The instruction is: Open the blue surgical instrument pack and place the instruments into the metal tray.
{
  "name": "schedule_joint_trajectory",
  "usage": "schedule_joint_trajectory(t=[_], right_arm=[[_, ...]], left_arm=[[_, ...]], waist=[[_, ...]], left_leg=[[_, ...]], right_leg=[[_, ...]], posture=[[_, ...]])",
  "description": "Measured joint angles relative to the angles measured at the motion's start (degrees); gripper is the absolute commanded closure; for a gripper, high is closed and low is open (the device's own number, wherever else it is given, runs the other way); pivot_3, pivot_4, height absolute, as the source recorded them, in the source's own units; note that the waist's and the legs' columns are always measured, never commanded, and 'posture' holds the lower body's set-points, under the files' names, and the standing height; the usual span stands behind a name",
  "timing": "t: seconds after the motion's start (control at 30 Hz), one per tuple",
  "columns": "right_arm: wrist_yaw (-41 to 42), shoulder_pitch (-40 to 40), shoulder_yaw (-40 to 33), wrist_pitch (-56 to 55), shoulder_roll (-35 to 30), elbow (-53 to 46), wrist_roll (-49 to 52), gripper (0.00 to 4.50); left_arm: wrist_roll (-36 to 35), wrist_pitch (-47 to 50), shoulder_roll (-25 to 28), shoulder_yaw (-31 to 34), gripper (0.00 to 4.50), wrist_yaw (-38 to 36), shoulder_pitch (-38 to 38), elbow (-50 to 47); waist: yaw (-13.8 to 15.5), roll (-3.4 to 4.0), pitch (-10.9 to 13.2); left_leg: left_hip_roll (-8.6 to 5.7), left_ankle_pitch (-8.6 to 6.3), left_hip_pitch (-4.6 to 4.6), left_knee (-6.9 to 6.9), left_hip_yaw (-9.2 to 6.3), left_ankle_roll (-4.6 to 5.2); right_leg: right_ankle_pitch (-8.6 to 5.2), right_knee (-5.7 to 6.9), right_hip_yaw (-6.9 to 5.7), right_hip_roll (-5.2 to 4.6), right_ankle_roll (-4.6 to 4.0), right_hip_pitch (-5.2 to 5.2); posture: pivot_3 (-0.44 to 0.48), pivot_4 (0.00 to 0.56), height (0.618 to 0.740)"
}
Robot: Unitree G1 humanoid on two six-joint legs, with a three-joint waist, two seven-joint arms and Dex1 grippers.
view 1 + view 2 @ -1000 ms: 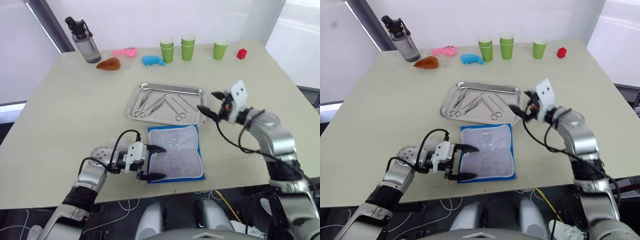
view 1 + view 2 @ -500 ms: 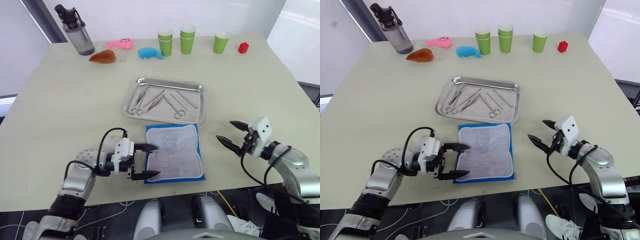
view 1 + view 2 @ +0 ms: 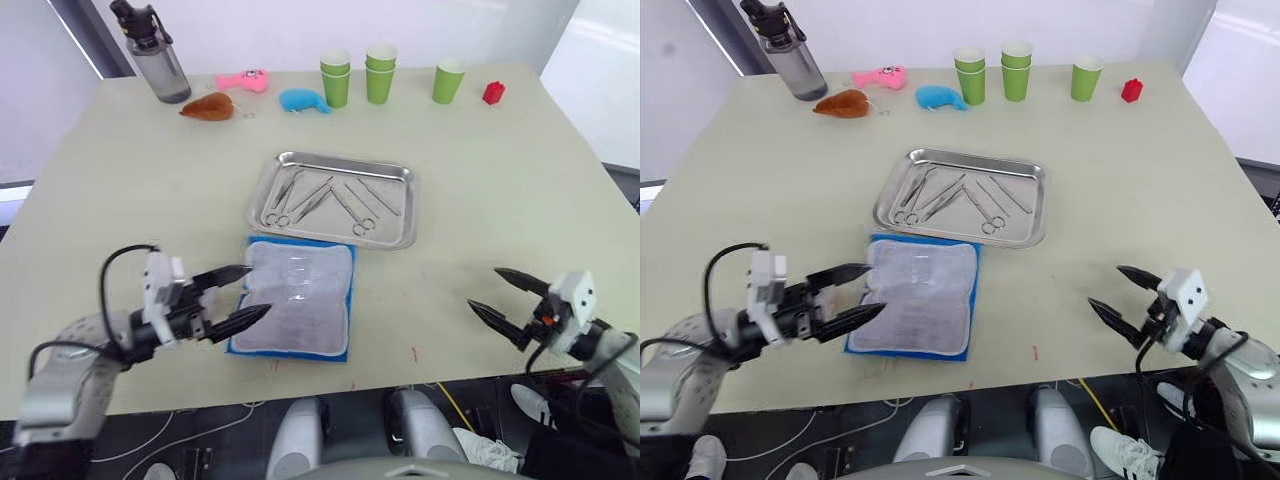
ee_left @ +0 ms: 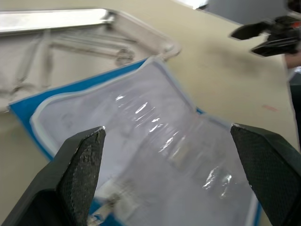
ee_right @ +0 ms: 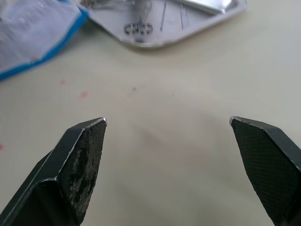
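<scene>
Blue surgical instrument pack (image 3: 294, 310) lies open, white lining up, centre-low on the table (image 3: 120, 200), just below the metal tray (image 3: 335, 199). Instruments (image 3: 325, 200) sit in the tray. Left tool (image 3: 240, 297) lower left, fingers spread wide at the pack's left edge, holding nothing. Right tool (image 3: 500, 296) lower right, wide open, empty, well apart from the pack.

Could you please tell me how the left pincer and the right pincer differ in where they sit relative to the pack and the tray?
The left pincer reaches over the left edge of the opened blue surgical instrument pack, while the right pincer hangs over bare table, well apart from the pack. The left pincer points toward the pack; the right pincer points back toward the metal tray holding the instruments. Both are open and hold nothing.
</scene>
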Motion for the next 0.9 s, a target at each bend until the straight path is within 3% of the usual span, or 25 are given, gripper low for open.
schedule_joint_trajectory(t=[0.13, 0.27, 0.9], right_arm=[[1.4, 1.2, -1.3, -1.1, -0.8, 0.4, 1.1, 0.1], [1.8, 1.8, -2.0, -1.1, -0.9, 0.4, 2.0, 0.1], [1.8, 3.0, -1.7, -2.2, -0.6, 0.3, 2.1, 0.1]], left_arm=[[-1.4, 0.6, -0.8, 5.6, 0.0, 1.2, 4.1, -0.1], [-1.1, -0.1, -1.9, 7.3, 0.0, 1.2, 7.1, 0.4], [5.4, -2.2, 0.2, 4.5, 0.0, -0.7, 7.6, -1.3]], waist=[[0.1, 0.01, 0.0], [0.1, -0.01, 0.0], [1.1, -0.04, 0.0]], left_leg=[[-0.01, 0.0, 0.0, 0.31, 0.0, 0.0], [-0.03, 0.0, 0.01, 0.46, 0.02, 0.0], [-0.08, 0.01, 0.31, 0.83, 0.16, 0.0]], right_leg=[[0.0, 0.1, -0.05, 0.01, 0.02, 0.09], [0.02, 0.18, -0.01, 0.0, 0.03, 0.13], [0.06, 0.97, 0.2, 0.1, 0.01, 0.15]], posture=[[0.0, 0.15, 0.734], [0.0, 0.15, 0.734], [0.0, 0.15, 0.734]])
